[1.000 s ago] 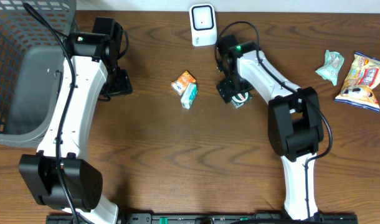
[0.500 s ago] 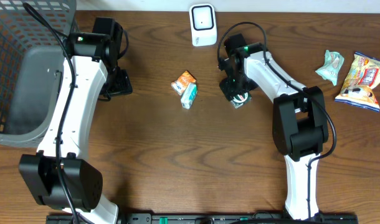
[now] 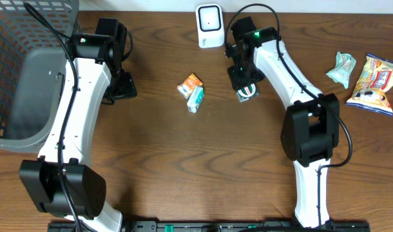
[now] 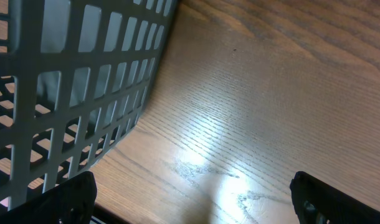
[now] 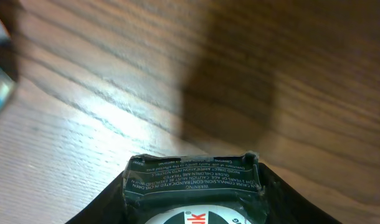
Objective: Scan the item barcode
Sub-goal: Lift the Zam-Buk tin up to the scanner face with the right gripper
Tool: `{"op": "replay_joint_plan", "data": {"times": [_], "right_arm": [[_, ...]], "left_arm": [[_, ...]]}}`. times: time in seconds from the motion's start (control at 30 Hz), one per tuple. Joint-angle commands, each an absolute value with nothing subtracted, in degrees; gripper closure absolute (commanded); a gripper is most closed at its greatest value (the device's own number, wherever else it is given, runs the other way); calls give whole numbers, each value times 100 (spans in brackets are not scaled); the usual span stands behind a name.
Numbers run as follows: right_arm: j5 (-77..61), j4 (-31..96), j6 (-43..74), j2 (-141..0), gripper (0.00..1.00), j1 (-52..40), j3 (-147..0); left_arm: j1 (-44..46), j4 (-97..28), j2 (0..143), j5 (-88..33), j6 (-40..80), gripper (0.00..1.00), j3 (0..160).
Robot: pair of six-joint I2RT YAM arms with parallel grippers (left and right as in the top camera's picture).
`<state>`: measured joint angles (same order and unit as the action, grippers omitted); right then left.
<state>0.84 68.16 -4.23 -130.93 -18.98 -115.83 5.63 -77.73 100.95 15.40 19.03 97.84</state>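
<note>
Right gripper (image 5: pixel 193 210) is pinching the dark pack (image 5: pixel 193 182): both fingers (image 5: pixel 106 208) sit hard against its sides, with the printed warning panel facing the wrist cam. In the overhead, the pack (image 3: pixel 248 95) hangs under the right wrist, near the white scanner (image 3: pixel 210 26) at the table's far edge but clear of it, offset toward the right arm's side. The pack is off the wooden table (image 3: pixel 183 161); a dark shadow falls on the wood beyond it. Left gripper (image 4: pixel 193 208) is spread wide, with one fingertip in each bottom corner of its wrist view and only bare wood between them. It's just beside the grey basket (image 3: pixel 29 71), whose lattice wall (image 4: pixel 71 93) fills the left of that view. The orange-and-teal packets (image 3: pixel 192 91) lie mid-table between the two arms, apart from both grippers. The pale green packet (image 3: pixel 342 69) and the yellow snack bag (image 3: pixel 375 82) sit near each other, well apart from the rest at the far right.
</note>
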Motion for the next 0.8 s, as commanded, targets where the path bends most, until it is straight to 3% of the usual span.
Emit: {"op": "replay_joint_plan", "data": {"times": [0.0,0.1,0.23,0.5,0.77], "right_arm": [[-204,6785,-257,-13148,54,-1927,-11998],[-543,6523,-73,-13148,56,-1927,-12383],[-558,5791,355,-13148,69,-1940,-12678],[263,3621,395,-13148,65,-2191,-12682],[2112,2244,-954,-13174,66,-2471,-12674]], "left_arm": [[548,-7793,10088,1656,1828,3,9760],[548,-7793,10088,1656,1828,2,9760],[548,-7793,10088,1656,1828,2,9760],[548,-7793,10088,1656,1828,3,9760],[548,-7793,10088,1658,1828,3,9760]]}}
